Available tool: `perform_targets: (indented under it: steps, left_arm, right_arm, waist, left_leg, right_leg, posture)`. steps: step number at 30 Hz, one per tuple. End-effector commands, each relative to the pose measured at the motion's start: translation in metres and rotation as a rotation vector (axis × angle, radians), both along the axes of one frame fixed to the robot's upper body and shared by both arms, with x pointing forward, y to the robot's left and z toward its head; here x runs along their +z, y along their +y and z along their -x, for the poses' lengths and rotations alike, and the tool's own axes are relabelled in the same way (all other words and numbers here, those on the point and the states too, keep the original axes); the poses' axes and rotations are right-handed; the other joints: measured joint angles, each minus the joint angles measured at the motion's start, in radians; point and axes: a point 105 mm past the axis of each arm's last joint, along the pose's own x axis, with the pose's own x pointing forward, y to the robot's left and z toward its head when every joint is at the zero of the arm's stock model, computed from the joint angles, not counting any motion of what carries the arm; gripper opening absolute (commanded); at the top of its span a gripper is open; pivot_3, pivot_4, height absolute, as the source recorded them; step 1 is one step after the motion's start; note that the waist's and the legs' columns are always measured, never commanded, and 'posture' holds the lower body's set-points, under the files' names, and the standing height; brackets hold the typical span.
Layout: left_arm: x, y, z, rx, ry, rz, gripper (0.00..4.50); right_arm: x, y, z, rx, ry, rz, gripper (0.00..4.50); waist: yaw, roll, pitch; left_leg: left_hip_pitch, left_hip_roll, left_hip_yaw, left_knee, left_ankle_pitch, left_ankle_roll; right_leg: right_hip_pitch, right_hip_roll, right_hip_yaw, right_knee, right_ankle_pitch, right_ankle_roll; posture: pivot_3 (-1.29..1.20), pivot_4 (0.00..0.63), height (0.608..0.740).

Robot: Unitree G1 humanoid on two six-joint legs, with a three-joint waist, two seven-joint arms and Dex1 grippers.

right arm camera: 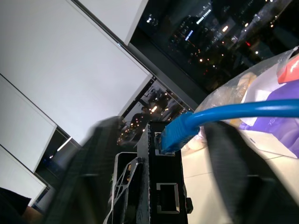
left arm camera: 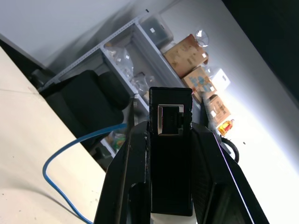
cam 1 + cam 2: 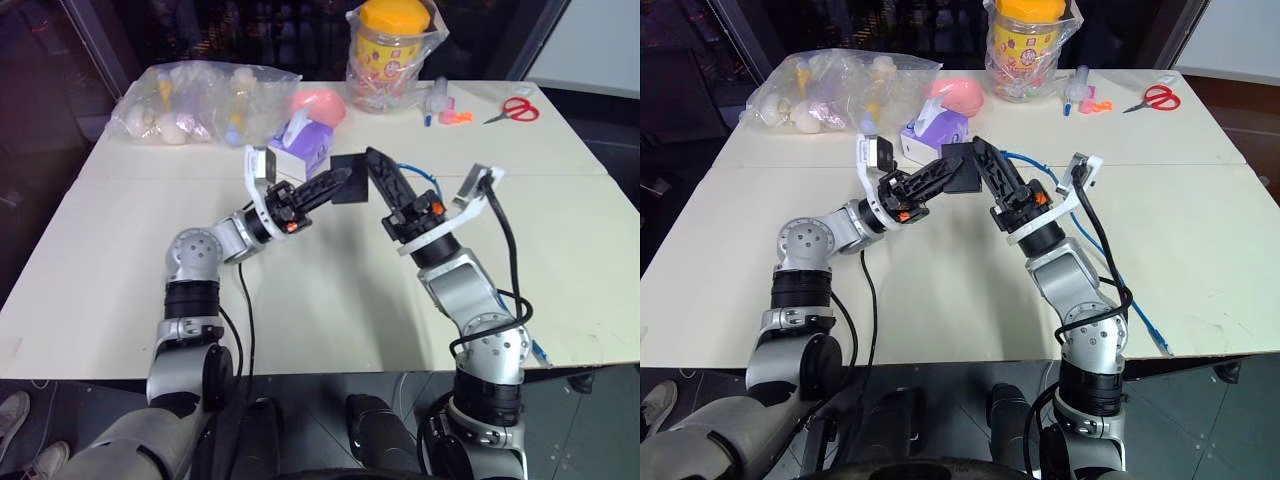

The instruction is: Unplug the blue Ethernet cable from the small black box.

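The small matte-black square box is the landmark here: it is held up off the pale tabletop, roughly between the two arms. The left gripper is clamped on the box, one black finger on each side, with an empty metal-lined port facing the wrist camera. Holding it raised like this probably serves to brace the box so the plug can be pulled against a fixed body.

The right gripper reaches the box from the opposite side. Its two black fingers stand apart, one on either side of the box and the plug end; whether they press on anything I cannot tell. In the right wrist view the thin light-blue Ethernet cable runs to its blue-booted plug, which sits at a port in the box edge, so I judge the cable not yet pulled free. From there the cable trails across the table past the right arm.

Behind the box lie a purple-and-white tissue box, a clear bag of small objects, a yellow-lidded jar in plastic and red-handled scissors. No lettering is readable.
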Motion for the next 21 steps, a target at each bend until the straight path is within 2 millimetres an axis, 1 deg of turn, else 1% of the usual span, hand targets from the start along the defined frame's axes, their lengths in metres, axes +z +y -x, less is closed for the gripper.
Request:
perform_targets:
  steps: [1, 2, 10, 11, 15, 17, 20, 21]
  left_arm:
    - [0.012, 0.0, 0.006, -0.016, -0.046, 0.029, 0.5]
    - [0.012, 0.0, 0.006, -0.014, -0.046, 0.027, 0.5]
    - [0.011, 0.003, 0.002, 0.012, -0.043, 0.018, 0.5]
    - [0.011, 0.006, -0.001, 0.034, -0.049, 0.008, 0.5]
    - [0.017, 0.036, -0.023, 0.176, -0.078, -0.027, 0.5]
    - [0.02, 0.049, -0.03, 0.228, -0.092, -0.047, 0.5]
    - [0.02, 0.061, -0.04, 0.3, -0.109, -0.08, 0.5]
    - [0.015, 0.06, -0.044, 0.331, -0.12, -0.121, 0.5]
  right_arm:
    - [0.008, 0.001, 0.005, 0.016, -0.035, -0.022, 0.51]
    - [0.007, 0.002, 0.005, 0.023, -0.033, -0.021, 0.02]
    - [0.006, 0.0, 0.004, 0.014, -0.024, -0.029, 0.02]
    - [0.006, -0.007, 0.001, -0.016, -0.019, -0.034, 0.02]
    - [0.003, -0.056, -0.011, -0.203, 0.0, -0.042, 0.02]
    - [0.002, -0.074, -0.014, -0.258, 0.008, -0.031, 0.02]
    - [-0.002, -0.091, -0.018, -0.308, 0.026, -0.009, 0.02]
    - [-0.005, -0.096, -0.022, -0.331, 0.045, 0.0, 0.02]
  waist:
    - [0.0, 0.0, 0.0]
    - [0.0, 0.0, 0.0]
    - [0.0, 0.0, 0.0]
    - [0.0, 0.0, 0.0]
    - [0.0, 0.0, 0.0]
    - [0.0, 0.0, 0.0]
    - [0.0, 0.0, 0.0]
    - [0.0, 0.0, 0.0]
  left_leg:
    - [0.0, 0.0, 0.0, 0.0, 0.0, 0.0]
    - [0.0, 0.0, 0.0, 0.0, 0.0, 0.0]
    - [0.0, 0.0, 0.0, 0.0, 0.0, 0.0]
    - [0.0, 0.0, 0.0, 0.0, 0.0, 0.0]
    - [0.0, 0.0, 0.0, 0.0, 0.0, 0.0]
    - [-0.001, 0.0, 0.0, 0.0, 0.0, 0.0]
    - [-0.001, 0.0, 0.0, -0.001, 0.0, 0.0]
    - [-0.001, 0.0, 0.0, -0.002, 0.0, 0.0]
  right_leg:
    - [0.0, 0.0, 0.0, 0.0, 0.0, 0.0]
    - [0.0, 0.0, 0.0, 0.0, 0.0, 0.0]
    - [0.0, 0.0, 0.0, 0.0, 0.0, 0.0]
    - [0.0, 0.0, 0.0, 0.0, 0.0, 0.0]
    - [0.0, 0.0, 0.0, 0.0, 0.0, -0.001]
    - [0.0, 0.0, 0.0, -0.001, 0.0, -0.001]
    - [-0.001, 0.0, 0.0, -0.003, 0.0, -0.001]
    - [-0.001, 0.0, 0.0, -0.003, 0.0, -0.001]
  posture:
    - [0.0, 0.15, 0.74]
    - [0.0, 0.15, 0.74]
    - [0.0, 0.15, 0.74]
    - [0.0, 0.15, 0.74]
    - [0.0, 0.15, 0.74]
    - [0.0, 0.15, 0.74]
    - [0.0, 0.15, 0.74]
    - [0.0, 0.15, 0.74]
